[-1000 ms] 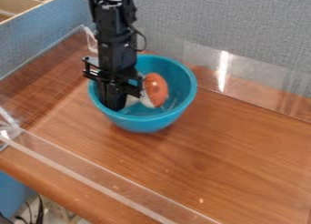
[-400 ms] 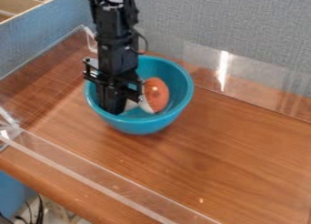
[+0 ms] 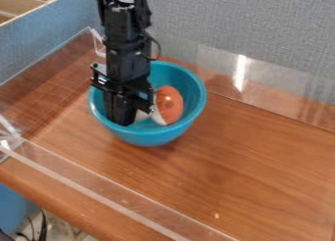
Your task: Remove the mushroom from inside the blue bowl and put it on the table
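The turquoise-blue bowl (image 3: 181, 129) stands on the wood-grain table (image 3: 229, 181), left of centre. The mushroom (image 3: 169, 100) lies inside it right of centre, its reddish-brown cap to the right and a bit of cream stem to the left. My black gripper (image 3: 121, 115) points straight down into the left half of the bowl. Its fingers are shut together with nothing visibly between them, just left of the mushroom. The fingertips are low in the bowl, and I cannot see whether they touch its floor.
Low clear acrylic walls edge the table: one along the front left (image 3: 78, 171), one at the back right (image 3: 268, 78). A cardboard box (image 3: 33, 12) sits beyond the back left corner. Bare wood lies to the right of the bowl and in front of it.
The bowl, but not the mushroom in it, has slid slightly to the left. The gripper stays shut in the bowl's left half.
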Motion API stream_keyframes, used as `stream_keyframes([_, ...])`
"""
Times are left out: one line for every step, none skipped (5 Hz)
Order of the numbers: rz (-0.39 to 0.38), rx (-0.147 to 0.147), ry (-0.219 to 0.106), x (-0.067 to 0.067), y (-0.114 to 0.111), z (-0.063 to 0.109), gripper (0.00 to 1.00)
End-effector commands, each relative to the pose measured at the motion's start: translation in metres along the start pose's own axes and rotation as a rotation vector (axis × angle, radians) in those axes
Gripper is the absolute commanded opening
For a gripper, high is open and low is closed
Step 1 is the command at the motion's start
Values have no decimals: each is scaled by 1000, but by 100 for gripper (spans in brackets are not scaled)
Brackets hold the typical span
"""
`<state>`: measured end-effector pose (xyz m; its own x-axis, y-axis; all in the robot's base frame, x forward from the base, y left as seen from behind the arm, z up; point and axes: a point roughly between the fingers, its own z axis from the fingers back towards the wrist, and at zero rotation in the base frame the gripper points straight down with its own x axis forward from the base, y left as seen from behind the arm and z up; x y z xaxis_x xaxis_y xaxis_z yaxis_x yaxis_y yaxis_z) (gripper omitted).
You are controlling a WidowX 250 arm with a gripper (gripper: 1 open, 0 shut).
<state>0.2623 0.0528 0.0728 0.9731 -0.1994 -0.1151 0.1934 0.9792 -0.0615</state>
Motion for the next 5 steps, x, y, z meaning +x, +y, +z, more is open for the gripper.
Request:
stream_keyframes([-23, 31, -53, 0, -5, 18, 0])
stream_keyframes([-34, 33, -48, -1, -8, 18, 0])
stream_keyframes([-44, 35, -42, -1, -12, 17, 0])
stream_keyframes([-78, 42, -58, -2, -22, 28, 0])
stream_keyframes([-154, 47, -44, 5, -44, 25, 0])
